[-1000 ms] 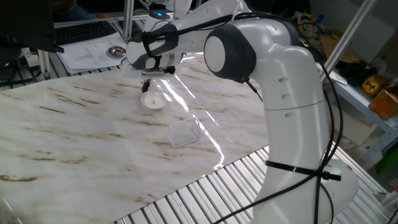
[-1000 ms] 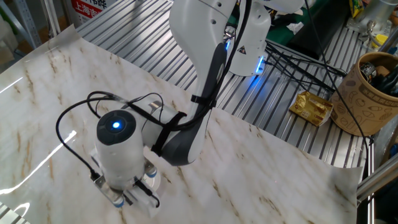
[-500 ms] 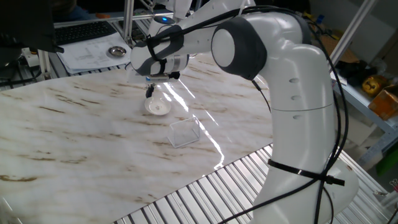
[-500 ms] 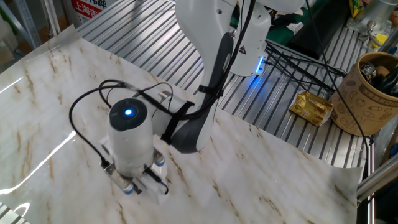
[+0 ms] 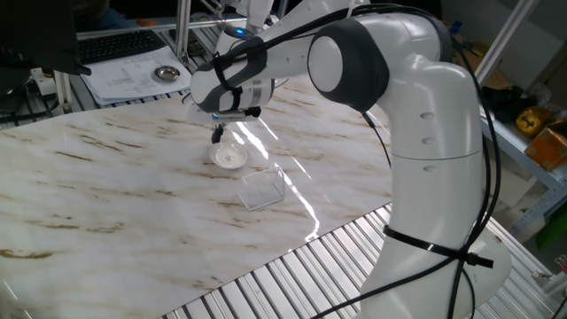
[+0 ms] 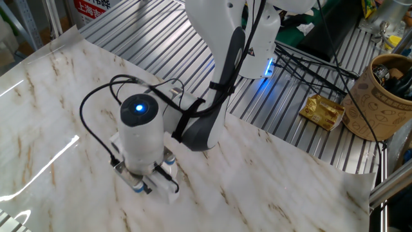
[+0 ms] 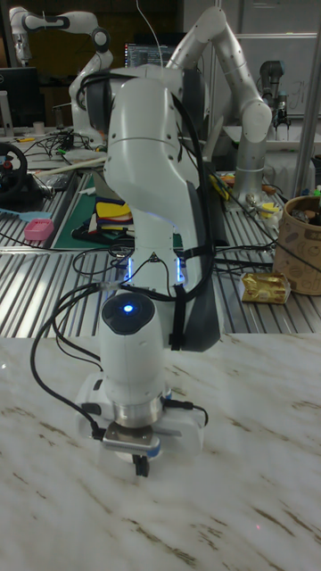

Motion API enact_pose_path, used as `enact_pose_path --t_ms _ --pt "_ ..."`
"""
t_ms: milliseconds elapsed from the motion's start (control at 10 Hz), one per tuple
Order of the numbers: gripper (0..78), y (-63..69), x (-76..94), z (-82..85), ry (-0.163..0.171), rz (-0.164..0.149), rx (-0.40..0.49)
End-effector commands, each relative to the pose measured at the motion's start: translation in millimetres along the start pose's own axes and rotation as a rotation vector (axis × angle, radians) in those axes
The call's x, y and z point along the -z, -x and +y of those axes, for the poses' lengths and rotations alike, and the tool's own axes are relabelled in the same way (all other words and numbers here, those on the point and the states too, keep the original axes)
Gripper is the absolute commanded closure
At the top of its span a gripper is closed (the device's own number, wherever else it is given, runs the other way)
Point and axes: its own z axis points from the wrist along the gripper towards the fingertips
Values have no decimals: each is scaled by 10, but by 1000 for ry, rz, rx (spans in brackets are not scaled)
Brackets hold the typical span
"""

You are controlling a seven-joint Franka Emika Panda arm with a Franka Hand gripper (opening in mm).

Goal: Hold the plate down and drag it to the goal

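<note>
Plate (image 5: 229, 158) sits on the marble table (image 5: 106, 204), just up and left of the clear square goal (image 5: 263, 188). It has slid toward the goal since a second ago, when it lay farther up the table and farther from the square. It is not on the goal yet; a thin strip of table shows between them.

The gripper (image 5: 217, 136) has come along with the plate. Its dark fingertips point down onto the far left edge of the plate and seem to press on it. The fingers look close together with nothing held between them, but they are small and dark, so I cannot tell for sure how wide the jaws are. In the other fixed view the round end of the arm with its blue light (image 6: 138, 107) covers the plate, and this end has moved toward the metal slats since a second ago. In the tall fixed view the fingertips (image 7: 138, 466) hang just over the table and the plate is hidden.

Beyond the plate, off the far edge of the table, a grey metal dish (image 5: 166, 73) rests on papers (image 5: 124, 80) beside a keyboard (image 5: 120, 42). A brown paper cup (image 6: 383, 96) and a gold packet (image 6: 324, 111) lie well away from the plate, on the metal slats (image 6: 283, 129).
</note>
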Motion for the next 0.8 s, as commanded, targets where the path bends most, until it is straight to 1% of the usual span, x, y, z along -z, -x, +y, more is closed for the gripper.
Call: enact_pose_path --t_ms 100,400,500,600,800 --pt "776 -99 -2 -41 2 -4 -1" --pt "776 -205 -2 -82 3 -4 4" --pt "776 -221 5 -89 3 -3 5" --pt "776 -258 36 -100 5 3 1" --pt "776 -312 71 -38 6 5 -25"
